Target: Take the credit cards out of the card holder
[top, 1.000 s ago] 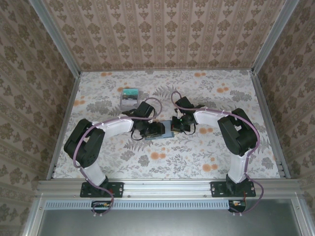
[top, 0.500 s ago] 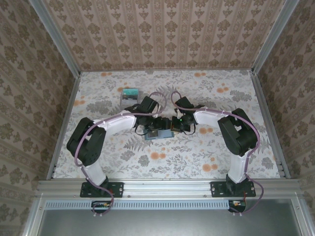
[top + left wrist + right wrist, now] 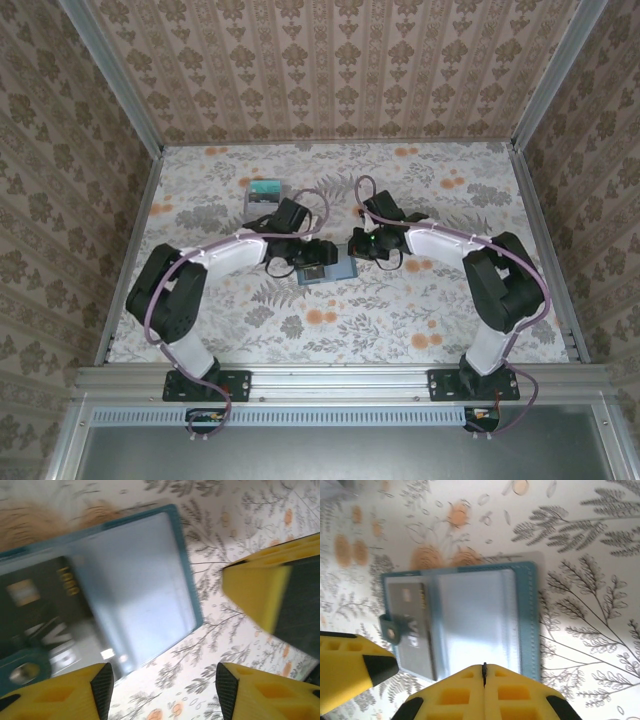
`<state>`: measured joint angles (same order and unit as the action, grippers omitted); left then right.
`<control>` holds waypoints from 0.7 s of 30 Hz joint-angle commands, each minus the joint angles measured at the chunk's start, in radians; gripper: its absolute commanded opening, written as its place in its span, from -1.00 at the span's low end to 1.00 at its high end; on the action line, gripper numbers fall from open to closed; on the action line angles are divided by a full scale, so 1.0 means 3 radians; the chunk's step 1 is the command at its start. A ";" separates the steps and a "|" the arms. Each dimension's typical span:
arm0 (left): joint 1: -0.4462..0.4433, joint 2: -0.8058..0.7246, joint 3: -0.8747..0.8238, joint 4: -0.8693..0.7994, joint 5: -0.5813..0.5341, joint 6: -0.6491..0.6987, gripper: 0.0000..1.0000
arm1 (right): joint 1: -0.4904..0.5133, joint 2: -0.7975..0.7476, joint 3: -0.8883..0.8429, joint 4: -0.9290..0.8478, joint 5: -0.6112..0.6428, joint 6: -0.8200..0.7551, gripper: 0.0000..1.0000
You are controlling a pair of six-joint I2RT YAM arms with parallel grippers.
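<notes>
In the right wrist view, the pressed-together fingers [image 3: 455,695] of the right gripper [image 3: 484,669] cover the near edge of the card holder [image 3: 480,615] and run off the bottom. They pinch nothing. A finger [image 3: 345,667] of the left gripper [image 3: 162,685] is cut by the left edge.

In the left wrist view the holder is blurred and its left part leaves the picture. The lettering on the dark card [image 3: 45,610] is too smeared to read. The right gripper's yellow finger [image 3: 255,587] is blurred and cut by the right edge.

From above, the left gripper hides part of the holder. The grey rectangle [image 3: 263,197] is too small to identify.
</notes>
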<state>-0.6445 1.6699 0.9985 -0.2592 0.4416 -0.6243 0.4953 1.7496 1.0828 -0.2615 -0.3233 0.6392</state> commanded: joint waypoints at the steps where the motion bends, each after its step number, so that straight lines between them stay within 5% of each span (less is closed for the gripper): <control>1: 0.0089 -0.0217 -0.0190 -0.0051 -0.0168 -0.0011 0.06 | 0.0030 -0.0038 0.0082 0.0115 -0.0204 0.0048 -0.81; 10: 0.0264 -0.0236 -0.0414 -0.0071 -0.0310 -0.0049 -0.99 | 0.0182 0.0388 0.0359 0.0215 -0.0704 0.0155 -0.66; 21: 0.0276 -0.0039 -0.0501 -0.0010 -0.0358 -0.0061 -1.00 | 0.0200 0.0773 0.0482 0.0161 -0.0855 0.0215 -0.62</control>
<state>-0.5674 1.6421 0.8639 -0.2600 0.3496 -0.6422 0.5510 1.9610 1.1931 -0.2012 -0.5419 0.6880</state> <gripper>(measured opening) 0.048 0.188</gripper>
